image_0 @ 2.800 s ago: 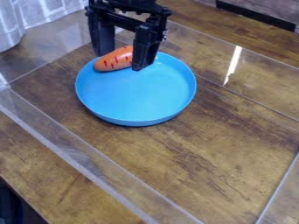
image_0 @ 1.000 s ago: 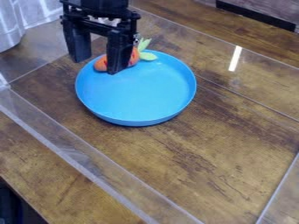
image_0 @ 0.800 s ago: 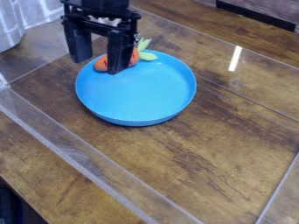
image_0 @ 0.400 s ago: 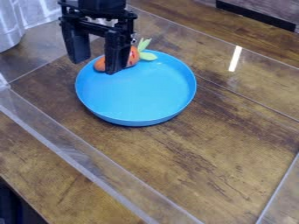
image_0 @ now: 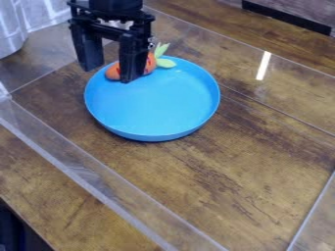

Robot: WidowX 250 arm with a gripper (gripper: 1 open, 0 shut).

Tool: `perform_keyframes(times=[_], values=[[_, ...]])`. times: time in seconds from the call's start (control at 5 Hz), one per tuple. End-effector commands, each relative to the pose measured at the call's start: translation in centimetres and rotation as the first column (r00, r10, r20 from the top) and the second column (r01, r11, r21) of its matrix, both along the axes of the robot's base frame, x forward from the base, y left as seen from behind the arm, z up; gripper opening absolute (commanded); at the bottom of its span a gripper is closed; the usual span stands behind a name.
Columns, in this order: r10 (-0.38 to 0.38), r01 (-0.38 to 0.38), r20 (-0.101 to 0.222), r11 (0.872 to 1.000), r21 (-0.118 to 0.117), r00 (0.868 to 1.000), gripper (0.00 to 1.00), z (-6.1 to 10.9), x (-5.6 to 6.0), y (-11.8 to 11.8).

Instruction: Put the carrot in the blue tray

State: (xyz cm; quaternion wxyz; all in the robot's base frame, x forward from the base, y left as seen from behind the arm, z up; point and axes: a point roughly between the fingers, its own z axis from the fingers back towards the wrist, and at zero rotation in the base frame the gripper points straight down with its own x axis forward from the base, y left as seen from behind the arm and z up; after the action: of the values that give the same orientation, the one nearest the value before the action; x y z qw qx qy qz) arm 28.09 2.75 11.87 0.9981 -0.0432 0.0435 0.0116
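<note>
The blue tray (image_0: 157, 103) sits on the wooden table, left of centre. The orange carrot (image_0: 149, 62) lies at the tray's far left rim, its green leafy top pointing up and right. My black gripper (image_0: 108, 71) hangs over that rim with its two fingers wide apart, open. The right finger (image_0: 129, 57) stands in front of the carrot and hides its middle. A bit of orange shows between the fingers. Whether a finger touches the carrot cannot be told.
A clear plastic sheet covers the wooden table (image_0: 197, 186), with a raised edge (image_0: 59, 157) running along the left front. A pale object (image_0: 11, 29) stands at the top left corner.
Since 2.8 s ago the gripper has shifted left, and the carrot's green top now shows to the right of the right finger. Over the last second nothing has visibly moved.
</note>
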Motion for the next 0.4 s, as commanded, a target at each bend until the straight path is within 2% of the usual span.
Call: perform_keyframes(times=[0.0, 0.2], values=[[0.017, -0.017, 0.035, 1.000, -0.002, 0.999, 1.00, 0.70, 0.24, 0.65], [0.011, -0.011, 0.035, 1.000, -0.004, 0.999, 1.00, 0.49, 0.40, 0.74]])
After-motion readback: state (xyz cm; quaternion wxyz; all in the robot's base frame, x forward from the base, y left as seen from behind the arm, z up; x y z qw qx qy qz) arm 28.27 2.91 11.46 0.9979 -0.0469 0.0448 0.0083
